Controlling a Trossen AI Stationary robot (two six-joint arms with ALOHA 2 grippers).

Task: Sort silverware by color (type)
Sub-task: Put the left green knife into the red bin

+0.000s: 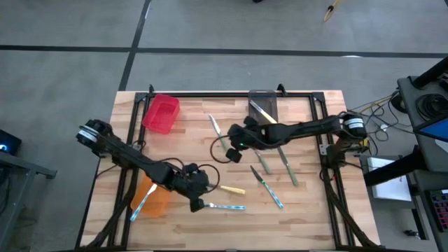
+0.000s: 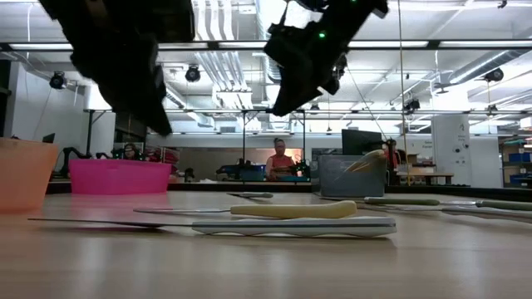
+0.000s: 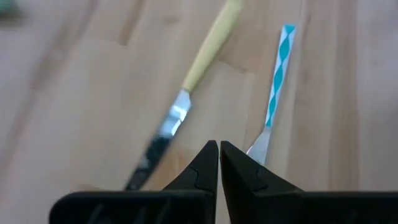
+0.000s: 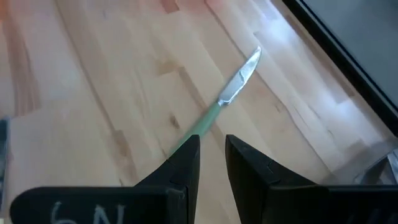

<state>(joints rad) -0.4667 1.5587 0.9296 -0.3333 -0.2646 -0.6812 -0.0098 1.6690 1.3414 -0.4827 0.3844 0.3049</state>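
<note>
Several knives lie flat on the wooden table (image 1: 301, 210). A yellow-handled knife (image 3: 208, 53) and a blue-and-white striped one (image 3: 278, 74) lie side by side near the front. My left gripper (image 3: 219, 146) hangs shut just above their blade ends and holds nothing. A green-handled knife (image 4: 217, 109) lies left of the table's middle, its blade toward the far edge. My right gripper (image 4: 212, 138) hovers above its handle end with a narrow gap between the fingers and only bare table showing in that gap. The left finger hides the handle's end. The low view shows both grippers (image 2: 162, 124) (image 2: 278, 108) clear of the table.
A red bin (image 1: 161, 113) stands at the far left. An orange bin (image 1: 150, 199) with a blue-handled knife in it stands near left. A grey bin (image 1: 264, 105) with a yellow-handled knife stands far centre. More knives (image 1: 262, 162) (image 1: 289, 169) (image 1: 269, 190) lie right of centre.
</note>
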